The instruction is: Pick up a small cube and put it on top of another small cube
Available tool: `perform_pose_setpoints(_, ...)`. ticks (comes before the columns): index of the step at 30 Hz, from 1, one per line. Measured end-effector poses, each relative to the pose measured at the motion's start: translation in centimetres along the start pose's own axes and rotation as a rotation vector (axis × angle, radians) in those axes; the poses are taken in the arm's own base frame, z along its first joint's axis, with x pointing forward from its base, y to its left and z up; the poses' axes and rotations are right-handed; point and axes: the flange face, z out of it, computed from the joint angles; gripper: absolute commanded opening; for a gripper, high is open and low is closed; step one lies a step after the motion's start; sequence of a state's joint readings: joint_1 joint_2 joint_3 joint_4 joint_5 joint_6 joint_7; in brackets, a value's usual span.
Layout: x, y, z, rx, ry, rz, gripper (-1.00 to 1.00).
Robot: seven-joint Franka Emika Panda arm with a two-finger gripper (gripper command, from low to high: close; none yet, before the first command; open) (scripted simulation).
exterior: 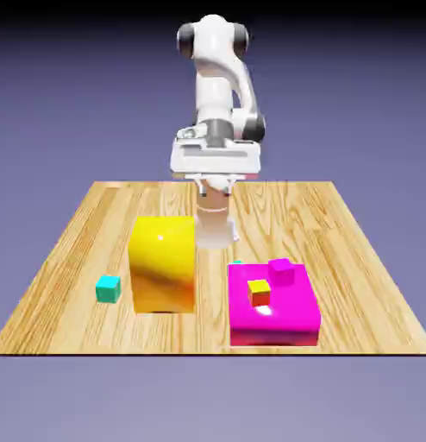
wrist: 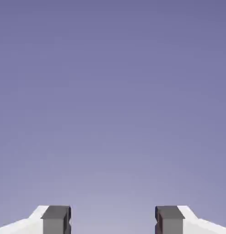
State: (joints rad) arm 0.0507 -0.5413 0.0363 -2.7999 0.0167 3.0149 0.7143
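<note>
gripper (wrist: 113,221) agape, nothing between fingertips (wrist: 56,219)

A small cube (exterior: 109,288) sat at the exterior view's left of a tall block (exterior: 163,263); two tiny cubes (exterior: 271,283) rested atop a flat block (exterior: 285,321).

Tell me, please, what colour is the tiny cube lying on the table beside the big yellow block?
Teal, a blue-green; the tiny cube shows best in the exterior view.
</note>
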Motion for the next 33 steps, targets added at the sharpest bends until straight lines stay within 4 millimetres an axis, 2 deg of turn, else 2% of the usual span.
perform_pose_setpoints(4, -8.9, -3.2, 5.3, -0.129, -0.246, -0.283, 0.00)
perform_pose_setpoints(8, -18.8, -4.2, 8.5, -0.255, -0.477, -0.576, 0.00)
perform_pose_setpoints(12, -28.8, -3.4, 9.6, -0.370, -0.688, -0.878, 0.00)
perform_pose_setpoints(14, -34.1, -2.6, 9.1, -0.420, -0.784, -1.054, 0.00)
perform_pose_setpoints(15, -36.1, -1.6, 8.9, -0.459, -0.821, -1.133, 0.00)
perform_pose_setpoints(17, -37.9, 0.8, 9.3, -0.554, -0.892, -1.227, 0.00)
perform_pose_setpoints(21, -42.3, 4.8, 8.3, -0.704, -0.997, -1.485, 0.00)
perform_pose_setpoints(27, -42.8, 9.8, 8.3, -0.909, -0.995, -1.731, 0.00)
perform_pose_setpoints(33, -42.6, 12.4, 8.3, -1.017, -0.876, -1.968, 0.00)
